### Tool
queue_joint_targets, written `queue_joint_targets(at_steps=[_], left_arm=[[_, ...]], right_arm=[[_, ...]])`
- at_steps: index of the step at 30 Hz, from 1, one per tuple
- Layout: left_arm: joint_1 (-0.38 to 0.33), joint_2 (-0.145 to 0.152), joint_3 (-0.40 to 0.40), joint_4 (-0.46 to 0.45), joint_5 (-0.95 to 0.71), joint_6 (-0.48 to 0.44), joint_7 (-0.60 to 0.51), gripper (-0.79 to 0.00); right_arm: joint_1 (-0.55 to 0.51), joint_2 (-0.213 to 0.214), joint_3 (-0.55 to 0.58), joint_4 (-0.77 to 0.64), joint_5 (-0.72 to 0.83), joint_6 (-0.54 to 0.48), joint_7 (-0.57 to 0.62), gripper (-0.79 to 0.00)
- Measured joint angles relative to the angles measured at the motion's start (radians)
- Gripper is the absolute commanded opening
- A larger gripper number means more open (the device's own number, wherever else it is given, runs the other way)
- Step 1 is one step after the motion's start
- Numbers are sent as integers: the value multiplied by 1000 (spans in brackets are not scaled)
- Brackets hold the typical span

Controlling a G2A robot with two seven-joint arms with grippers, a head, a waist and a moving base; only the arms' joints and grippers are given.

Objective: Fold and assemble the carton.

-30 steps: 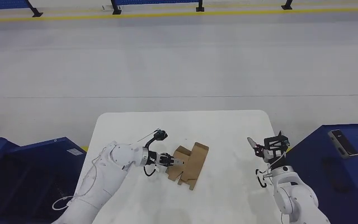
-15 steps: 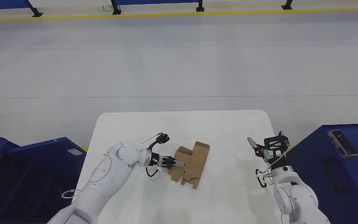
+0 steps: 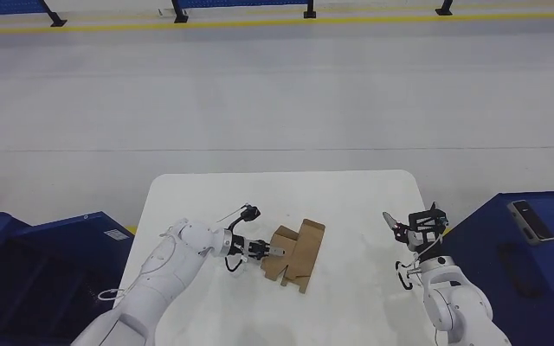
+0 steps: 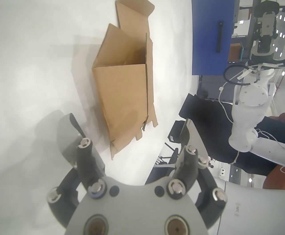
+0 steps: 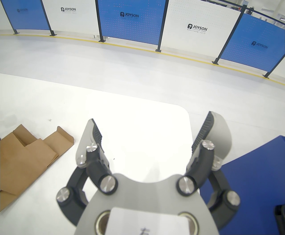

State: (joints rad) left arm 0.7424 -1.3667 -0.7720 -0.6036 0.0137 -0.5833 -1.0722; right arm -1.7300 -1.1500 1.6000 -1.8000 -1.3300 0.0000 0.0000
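The white bench (image 3: pixel 363 208) carries near its middle a brown cardboard carton (image 3: pixel 299 246), on its side, half-opened into a tube, end flaps loose. The left end effector (image 4: pixel 129 124) is spread just beside one flapped end; the right end effector (image 5: pixel 151 118), also spread, hangs well apart.

Open tabletop (image 3: pixel 355 221) lies between carton (image 3: pixel 296 249) and right pincer (image 5: pixel 151 119).

A white counter (image 3: pixel 363 203) with rounded corners stands on a pale grey floor (image 3: pixel 277 95), a dark blue container (image 3: pixel 50 259) off one end, a blue unit (image 3: pixel 502 238) off the other, and a yellow line (image 3: pixel 260 22) before blue and white fence panels (image 5: pixel 131 20) beyond.
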Motion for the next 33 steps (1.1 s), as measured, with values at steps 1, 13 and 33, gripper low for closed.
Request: queue_joint_targets(at_steps=[1, 13, 33], left_arm=[[-2, -4, 4, 7, -4, -2, 0, -462], [-41, -53, 38, 133, -47, -40, 35, -785], [53, 30, -46, -132, -110, -172, 8, -785]], right_arm=[[0, 0, 0, 0, 0, 0, 0, 0], [1, 0, 0, -1, 3, -3, 0, 0], [29, 36, 194, -44, 823, -471, 679, 0]])
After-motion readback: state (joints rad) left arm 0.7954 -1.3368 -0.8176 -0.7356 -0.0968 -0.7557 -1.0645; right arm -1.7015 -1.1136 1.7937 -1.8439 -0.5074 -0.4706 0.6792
